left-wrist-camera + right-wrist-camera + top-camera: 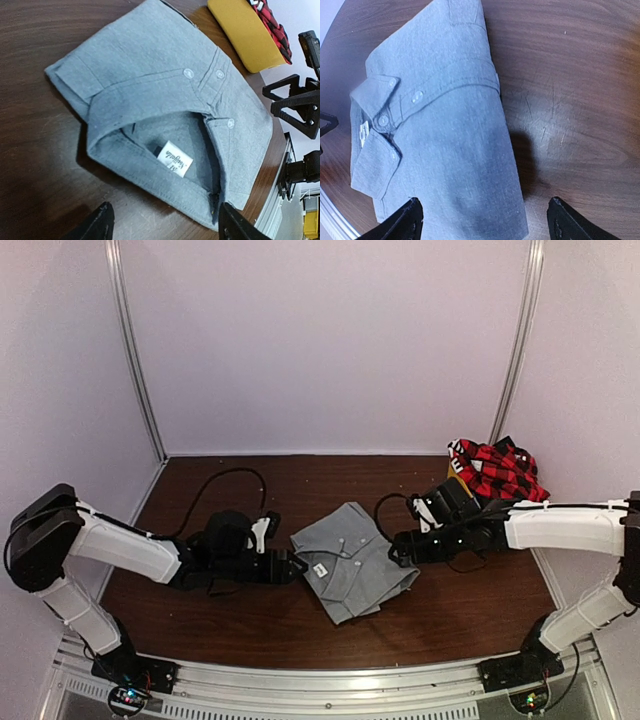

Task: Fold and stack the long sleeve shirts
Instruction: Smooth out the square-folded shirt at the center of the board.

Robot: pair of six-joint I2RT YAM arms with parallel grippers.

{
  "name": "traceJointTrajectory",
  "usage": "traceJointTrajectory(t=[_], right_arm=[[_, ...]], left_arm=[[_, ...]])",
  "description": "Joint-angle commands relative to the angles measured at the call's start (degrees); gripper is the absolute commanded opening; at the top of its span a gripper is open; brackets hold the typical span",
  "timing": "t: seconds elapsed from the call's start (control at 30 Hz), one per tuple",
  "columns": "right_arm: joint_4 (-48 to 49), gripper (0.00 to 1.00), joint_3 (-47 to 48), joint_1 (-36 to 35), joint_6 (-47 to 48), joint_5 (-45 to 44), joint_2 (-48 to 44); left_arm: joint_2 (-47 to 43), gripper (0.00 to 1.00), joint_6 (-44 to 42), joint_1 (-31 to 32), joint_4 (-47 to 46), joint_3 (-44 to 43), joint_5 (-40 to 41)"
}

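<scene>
A light-grey collared long sleeve shirt (pixel 352 562) lies folded in the middle of the brown table, collar and white label toward the left arm. My left gripper (pixel 293 566) sits at its collar edge, open, and the left wrist view shows the collar (pixel 165 165) just ahead of my left gripper (pixel 166 220), with nothing between the fingers. My right gripper (pixel 397 548) is at the shirt's right side, open. In the right wrist view the grey shirt (pixel 440 140) has its folded edge running between the spread tips of my right gripper (pixel 482 215). A red-and-black plaid shirt (pixel 497 469) is heaped at the back right.
The plaid shirt rests on a yellow tub (pixel 242 35) at the table's back right corner. A black cable (pixel 215 485) loops over the table behind the left arm. Pale walls and metal posts close in the back and sides, and a metal rail (pixel 320 680) runs along the near edge.
</scene>
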State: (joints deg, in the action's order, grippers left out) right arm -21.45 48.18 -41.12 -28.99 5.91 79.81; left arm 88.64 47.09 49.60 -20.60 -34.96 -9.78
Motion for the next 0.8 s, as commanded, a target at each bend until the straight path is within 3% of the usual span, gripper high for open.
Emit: traceJointTrajectory(t=[0.0, 0.23, 0.77], right_arm=[[5.9, 0.87, -4.9, 1.4, -1.7, 5.7, -2.6], [10.0, 0.82, -10.0, 1.4, -1.7, 9.4, -3.6], [5.5, 0.81, -17.8, 1.4, -1.8, 1.6, -12.8]], left_arm=[[6.2, 0.69, 1.4, 1.3, -6.3, -5.0, -2.8], [14.3, 0.42, 3.3, 1.6, -8.3, -8.3, -3.2], [17.8, 0.09, 0.7, 1.6, -6.0, -10.7, -1.6]])
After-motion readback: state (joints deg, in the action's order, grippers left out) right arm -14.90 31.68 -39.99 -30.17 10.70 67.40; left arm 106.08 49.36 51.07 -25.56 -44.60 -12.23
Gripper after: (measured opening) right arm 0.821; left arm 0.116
